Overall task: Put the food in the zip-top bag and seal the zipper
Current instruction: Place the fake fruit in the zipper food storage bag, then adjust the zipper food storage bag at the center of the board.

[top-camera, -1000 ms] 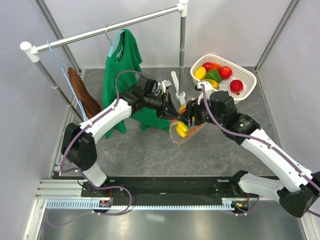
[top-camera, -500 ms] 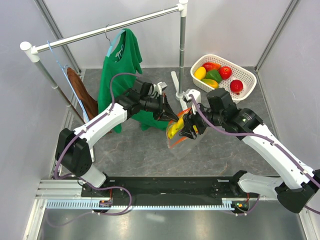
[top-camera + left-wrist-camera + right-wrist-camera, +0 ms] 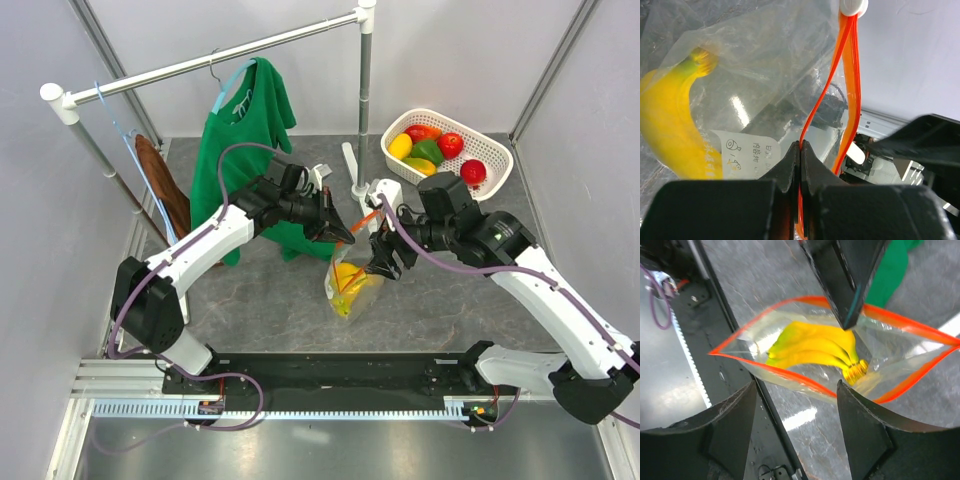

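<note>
The left pincer [image 3: 800,148] is clenching the zipper [image 3: 852,60], its fingertips pressed together on one orange-red strand. The zip-top bag [image 3: 347,285] is hanging from that grip over the middle of the desk [image 3: 280,300] (whether its bottom corner is touching the surface cannot be told). The right pincer [image 3: 384,262] is hovering released just beside the bag's right edge, its fingers [image 3: 730,430] spread wide above the mouth with nothing between them. Seen from the right wrist, the mouth is gaping in a lens shape. Its two orange-red edges are standing well apart in the middle and meeting at both ends, and the banana bunch [image 3: 812,352] is lying inside between them. The left pincer is gripping the far edge. Bare desk is lying open in front of and to the left of the bag, while the green shirt [image 3: 240,130] and the rack post [image 3: 364,110] are crowding the back. The basket [image 3: 497,150], holding the other food [image 3: 428,152], is sitting well apart at the far right.
</note>
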You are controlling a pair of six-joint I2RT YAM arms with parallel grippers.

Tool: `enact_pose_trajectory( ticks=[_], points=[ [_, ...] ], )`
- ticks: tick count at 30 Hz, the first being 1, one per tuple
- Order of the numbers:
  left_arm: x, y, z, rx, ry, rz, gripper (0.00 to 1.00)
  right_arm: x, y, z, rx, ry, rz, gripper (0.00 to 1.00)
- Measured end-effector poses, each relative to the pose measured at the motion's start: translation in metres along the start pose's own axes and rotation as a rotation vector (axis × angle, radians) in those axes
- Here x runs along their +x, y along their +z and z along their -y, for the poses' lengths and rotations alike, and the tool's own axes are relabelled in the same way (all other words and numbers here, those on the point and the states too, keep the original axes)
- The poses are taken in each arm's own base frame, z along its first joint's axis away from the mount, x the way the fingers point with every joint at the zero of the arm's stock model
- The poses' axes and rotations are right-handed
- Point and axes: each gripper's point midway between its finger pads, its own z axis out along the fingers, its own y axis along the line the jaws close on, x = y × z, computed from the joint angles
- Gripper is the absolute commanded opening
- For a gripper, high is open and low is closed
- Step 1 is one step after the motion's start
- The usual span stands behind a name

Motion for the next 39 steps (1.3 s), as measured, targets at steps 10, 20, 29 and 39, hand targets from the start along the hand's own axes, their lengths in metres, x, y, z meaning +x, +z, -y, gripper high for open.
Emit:
enact_pose_trajectory(
  ticks=[10,20,29,39],
  points=[
    [-0.017,-0.016,0.006,-0.056,0.078,0.122,0.02,-0.045,-0.036,0.006,0.058,0.051,0.156,0.8],
    [-0.025,-0.035,0.016,-0.108,0.114,0.24,0.02,-0.022,-0.019,0.104,0.18,0.587,0.104,0.86],
    [-0.023,-0.026,0.012,-0.149,0.128,0.26,0.07,0.013,0.0,0.094,0.135,0.694,0.019,0.79],
    [-0.022,-0.023,0.0,-0.188,0.159,0.239,0.3,0.036,0.007,0.096,0.152,0.679,-0.043,0.0]
  ],
)
